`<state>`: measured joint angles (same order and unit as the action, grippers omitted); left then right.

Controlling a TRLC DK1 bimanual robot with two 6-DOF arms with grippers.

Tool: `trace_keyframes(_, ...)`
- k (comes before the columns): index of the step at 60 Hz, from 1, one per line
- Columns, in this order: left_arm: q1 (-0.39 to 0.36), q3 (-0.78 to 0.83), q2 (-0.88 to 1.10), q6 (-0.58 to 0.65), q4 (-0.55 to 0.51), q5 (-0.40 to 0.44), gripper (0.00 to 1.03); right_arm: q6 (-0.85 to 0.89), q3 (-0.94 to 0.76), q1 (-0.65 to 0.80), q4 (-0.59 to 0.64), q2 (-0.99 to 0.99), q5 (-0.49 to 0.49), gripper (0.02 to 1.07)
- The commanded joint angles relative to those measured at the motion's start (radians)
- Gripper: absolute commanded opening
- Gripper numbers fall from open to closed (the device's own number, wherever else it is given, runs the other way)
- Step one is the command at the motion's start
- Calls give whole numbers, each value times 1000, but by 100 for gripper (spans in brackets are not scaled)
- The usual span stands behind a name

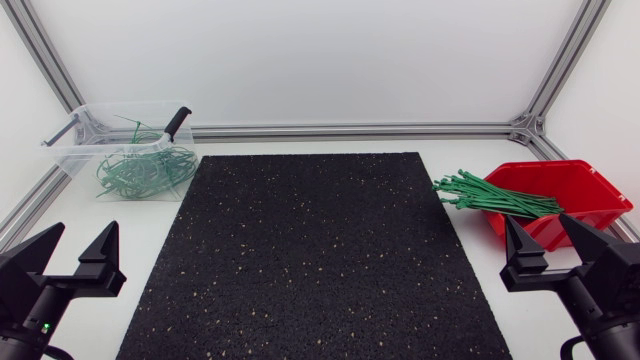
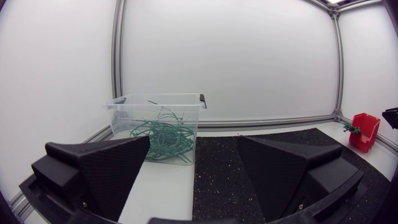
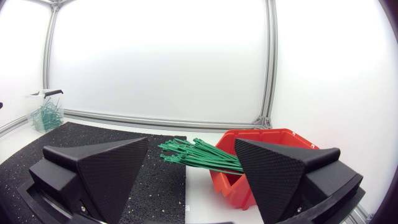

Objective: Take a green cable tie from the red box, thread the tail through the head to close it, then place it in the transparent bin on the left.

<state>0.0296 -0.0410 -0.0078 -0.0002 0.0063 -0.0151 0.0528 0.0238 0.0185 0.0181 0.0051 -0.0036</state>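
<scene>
Head view: the left gripper [image 1: 82,238] and right gripper [image 1: 538,228] sit low at the table's [image 1: 300,146] near corners, fingers spread wide, holding nothing. Straight green cable ties [image 1: 492,197] jut from the red box [image 1: 585,190] at the right edge. Looped ties [image 1: 140,172] lie in the transparent bin [image 1: 70,152] at the far left corner.

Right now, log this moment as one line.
left tool open | right tool open | green ties in red box | looped ties in bin

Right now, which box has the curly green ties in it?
The clear plastic bin at the back left; its green cable ties are looped, while the red plastic box holds straight ones.
</scene>
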Motion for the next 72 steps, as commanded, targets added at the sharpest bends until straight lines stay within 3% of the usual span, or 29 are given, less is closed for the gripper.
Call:
trace_keyframes(1, -8, 39, -4, 5, -15, -2, 98, 2, -24, -8, -7, -11, -7, 104)
trace_keyframes(38, -10, 39, -4, 5, -17, -2, 98, 2, 22, 5, -27, -13, -4, 104)
trace_keyframes(55, -10, 39, -3, 5, -19, -2, 98, -1, 202, -31, 71, 16, -3, 103)
trace_keyframes(72, -10, 39, -4, 5, -19, -2, 98, -1, 418, -37, 118, 260, 2, 103)
